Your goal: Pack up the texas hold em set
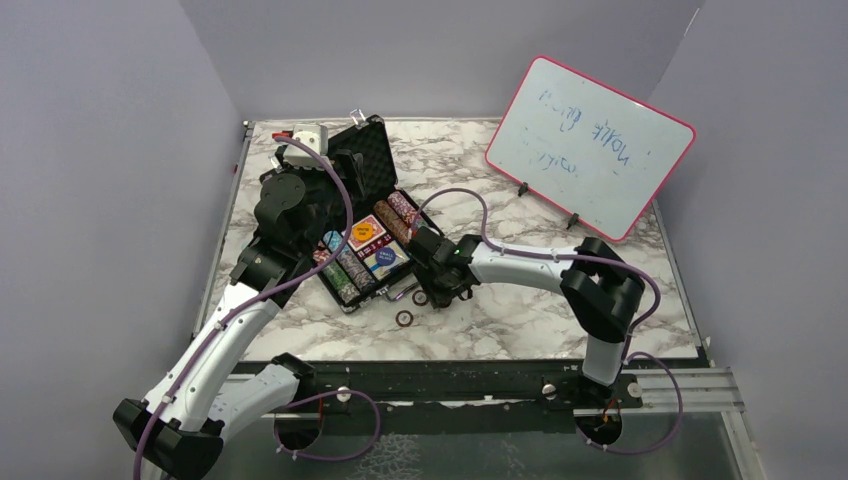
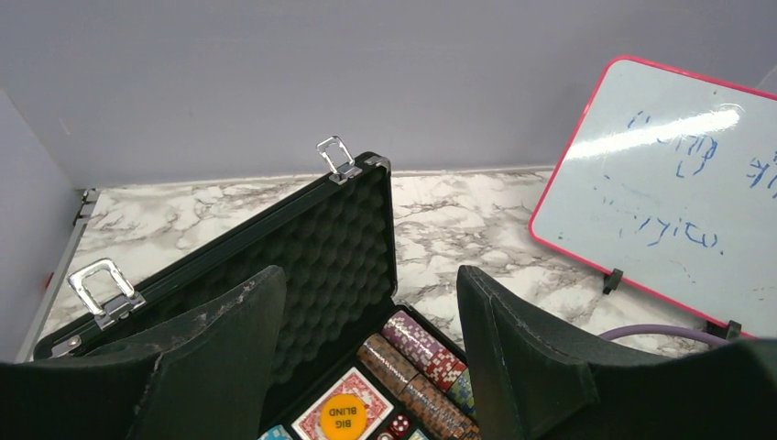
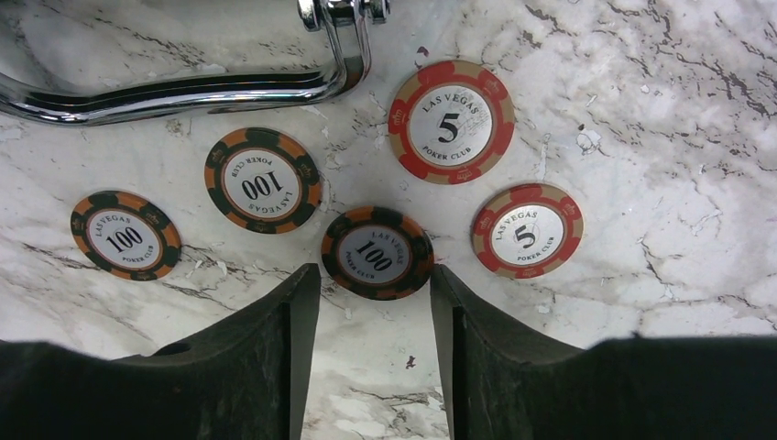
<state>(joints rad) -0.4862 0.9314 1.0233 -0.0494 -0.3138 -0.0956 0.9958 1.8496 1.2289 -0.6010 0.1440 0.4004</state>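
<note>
Hovering over five chips (image 3: 377,253) countable only from its wrist camera, the right gripper (image 3: 374,302) gapes empty. Likewise spread, the left gripper (image 2: 368,286) overlooks the case (image 2: 321,229).

Illumination is even, diffuse and overhead. Shadows on the marble table (image 1: 520,310) are soft and short. A glare streak crosses the whiteboard (image 2: 669,183); the chrome handle (image 3: 183,92) shows specular highlights. All three views are bright and sharply focused throughout.

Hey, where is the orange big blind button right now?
In the left wrist view, bottom centre: the big blind button lies on a red card deck inside the open case.
</note>
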